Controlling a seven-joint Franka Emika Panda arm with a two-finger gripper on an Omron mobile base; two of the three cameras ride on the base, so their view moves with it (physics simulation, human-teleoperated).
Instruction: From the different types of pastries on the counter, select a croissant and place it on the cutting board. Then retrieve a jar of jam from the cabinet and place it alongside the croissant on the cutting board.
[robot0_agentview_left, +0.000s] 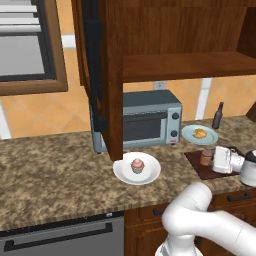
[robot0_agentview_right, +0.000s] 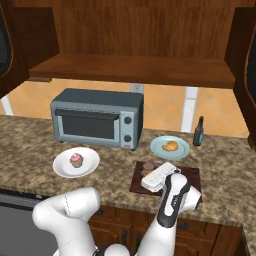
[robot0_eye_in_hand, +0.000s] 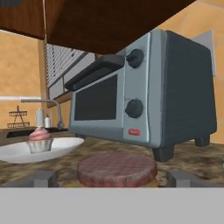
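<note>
Jam jar (robot0_eye_in_hand: 117, 169) stands on the cutting board (robot0_agentview_right: 192, 176) in front of the toaster oven (robot0_agentview_left: 145, 120), fingers (robot0_eye_in_hand: 43, 178) spread wide either side of its lid, gripping nothing. Croissant (robot0_agentview_right: 171, 146) sits on its teal plate (robot0_agentview_right: 159, 149) behind the board — unplaced. Risk: a careless retreat clips the jar and topples it.
</note>
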